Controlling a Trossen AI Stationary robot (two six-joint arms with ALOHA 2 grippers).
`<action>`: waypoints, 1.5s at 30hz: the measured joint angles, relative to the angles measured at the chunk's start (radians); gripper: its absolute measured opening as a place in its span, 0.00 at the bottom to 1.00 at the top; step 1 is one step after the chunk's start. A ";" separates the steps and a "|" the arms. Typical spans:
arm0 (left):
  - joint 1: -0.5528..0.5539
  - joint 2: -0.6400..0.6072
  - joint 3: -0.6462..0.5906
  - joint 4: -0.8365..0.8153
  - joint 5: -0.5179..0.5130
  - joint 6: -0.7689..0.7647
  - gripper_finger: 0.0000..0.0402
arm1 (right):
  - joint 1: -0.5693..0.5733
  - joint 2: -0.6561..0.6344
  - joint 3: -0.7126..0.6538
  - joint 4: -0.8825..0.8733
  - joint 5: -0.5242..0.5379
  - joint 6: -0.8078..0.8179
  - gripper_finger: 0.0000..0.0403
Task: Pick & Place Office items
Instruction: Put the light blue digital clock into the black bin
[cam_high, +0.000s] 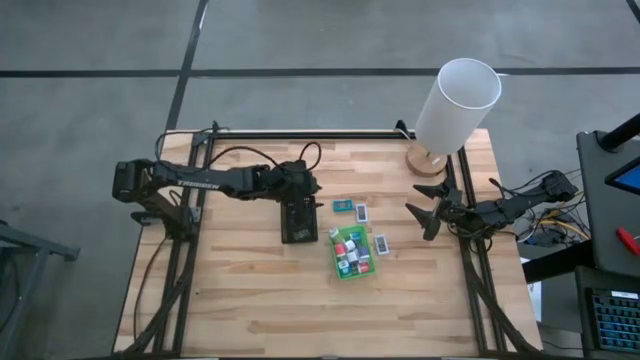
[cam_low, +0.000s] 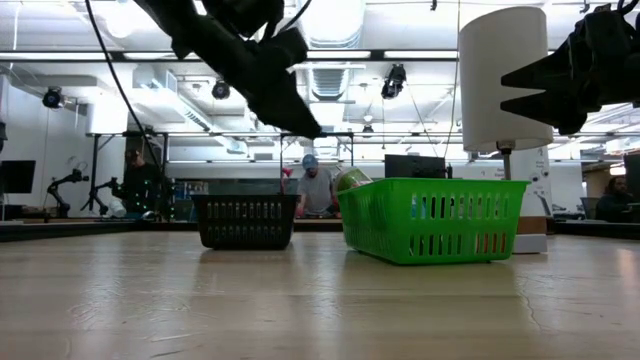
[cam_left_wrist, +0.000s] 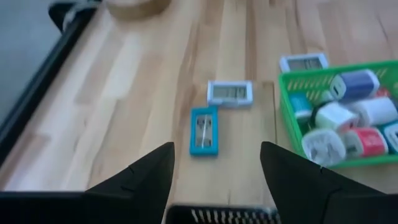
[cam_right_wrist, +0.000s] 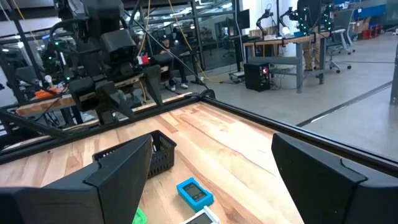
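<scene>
Several small office items, white, red, teal and dark blue, lie in the green tray (cam_high: 335, 262) (cam_left_wrist: 287, 112). A teal digital device and two white ones with small screens lie flat on the wooden table beside it. My left gripper (cam_high: 300, 200) (cam_left_wrist: 216, 149) hangs open above the black ribbed tray (cam_high: 299, 230), slanting down toward the teal device, with nothing between its fingers. My right gripper (cam_high: 425, 215) (cam_right_wrist: 211, 140) waits open at the table's right edge, level and empty.
A lamp with a white cylindrical shade (cam_high: 455, 100) stands on a round wooden base at the far right corner. In the low view the black tray (cam_low: 245, 220) and green tray (cam_low: 432, 218) stand side by side. People and workbenches show in the room beyond the table.
</scene>
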 joint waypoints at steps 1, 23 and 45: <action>0.000 0.003 0.000 0.020 0.000 0.009 0.61 | 0.000 0.000 0.000 0.000 0.000 0.000 0.81; 0.077 0.202 0.003 0.200 0.085 -0.008 0.61 | 0.000 0.000 0.000 0.000 0.000 0.000 0.81; 0.095 0.503 0.437 -0.207 0.150 0.136 0.61 | 0.000 0.000 0.000 0.000 0.000 0.000 0.81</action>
